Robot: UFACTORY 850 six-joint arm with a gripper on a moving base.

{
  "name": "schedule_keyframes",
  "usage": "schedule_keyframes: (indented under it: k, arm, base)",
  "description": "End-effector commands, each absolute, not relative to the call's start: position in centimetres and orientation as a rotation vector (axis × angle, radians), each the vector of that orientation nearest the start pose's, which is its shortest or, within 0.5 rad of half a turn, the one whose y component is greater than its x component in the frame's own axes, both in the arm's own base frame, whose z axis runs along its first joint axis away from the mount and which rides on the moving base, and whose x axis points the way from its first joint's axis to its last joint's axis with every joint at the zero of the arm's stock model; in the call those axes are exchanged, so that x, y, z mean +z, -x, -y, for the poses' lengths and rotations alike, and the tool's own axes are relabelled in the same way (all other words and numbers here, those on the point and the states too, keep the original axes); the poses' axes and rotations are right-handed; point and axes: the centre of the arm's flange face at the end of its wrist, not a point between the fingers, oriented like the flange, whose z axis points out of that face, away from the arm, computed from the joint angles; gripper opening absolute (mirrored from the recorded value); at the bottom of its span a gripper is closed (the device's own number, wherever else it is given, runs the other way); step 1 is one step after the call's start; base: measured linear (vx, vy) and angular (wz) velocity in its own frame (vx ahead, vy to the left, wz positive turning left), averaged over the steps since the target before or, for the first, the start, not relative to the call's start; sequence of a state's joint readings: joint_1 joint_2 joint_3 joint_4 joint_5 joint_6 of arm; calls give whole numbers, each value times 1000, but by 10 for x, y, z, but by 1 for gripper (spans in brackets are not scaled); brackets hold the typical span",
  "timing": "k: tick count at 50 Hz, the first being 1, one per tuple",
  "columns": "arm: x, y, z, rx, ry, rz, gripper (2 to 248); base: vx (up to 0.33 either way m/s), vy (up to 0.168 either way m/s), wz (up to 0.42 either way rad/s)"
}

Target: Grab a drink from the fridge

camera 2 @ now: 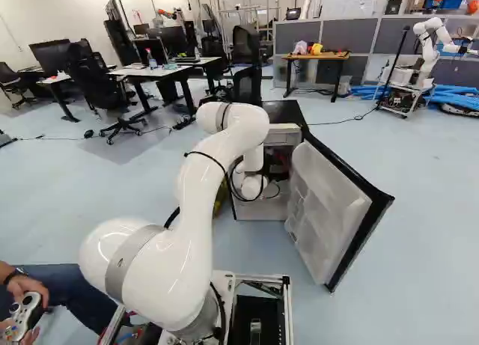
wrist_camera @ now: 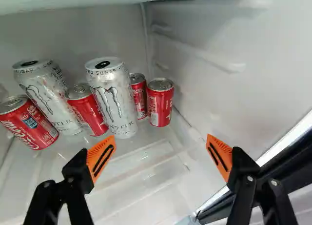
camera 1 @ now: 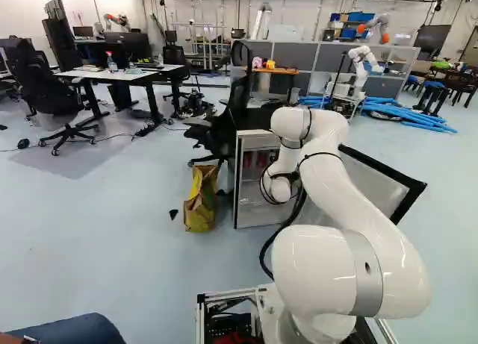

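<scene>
The pale blue-grey floor (camera 1: 112, 224) of a workshop is seen, with a white-topped table (camera 1: 123, 74) and office chairs (camera 1: 45, 90) at the left of the left base view and another robot (camera 1: 358, 68) farther back, at the upper right. On the floor ahead of the base, a low fridge (camera 1: 258, 119) with a dark top is placed; its door (camera 2: 325, 210) is swung open toward the right of the right base view. Beside the fridge, a yellow and brown bag (camera 1: 199, 202) is set. The white arm (camera 1: 355, 187) is reached forward into the fridge.

In the wrist view the claw (wrist_camera: 161, 143) is spread wide, a broad gap being left between its orange pads (wrist_camera: 101, 156). Below it, a clear, ridged shelf (wrist_camera: 131, 171) is seen. Drinks are grouped ahead of the claw on that shelf, mostly off toward the finger farther from the door: two tall silver cans (wrist_camera: 113, 98) and four shorter red cans (wrist_camera: 160, 103). One red can is stood between the silver ones, one at the outer end, and two near the fridge's inner wall (wrist_camera: 195, 78).
</scene>
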State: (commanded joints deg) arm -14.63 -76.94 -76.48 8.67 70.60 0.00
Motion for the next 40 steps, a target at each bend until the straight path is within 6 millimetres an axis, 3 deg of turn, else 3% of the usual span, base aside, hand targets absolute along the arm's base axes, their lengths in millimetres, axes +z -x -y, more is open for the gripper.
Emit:
schedule_keyframes:
  k: [14, 15, 20, 21, 40]
  arm:
    - [-6, -587, 167, -1912, 2724, -560, 241]
    - [-6, -587, 167, -1912, 2724, -560, 227]
    - [-6, -587, 167, -1912, 2724, -560, 227]
    - [-6, -587, 167, -1912, 2724, -560, 215]
    - [-6, -587, 167, -1912, 2724, -560, 213]
  base:
    - [0, 0, 0]
    - [0, 0, 0]
    - [0, 0, 0]
    - [0, 0, 0]
    - [0, 0, 0]
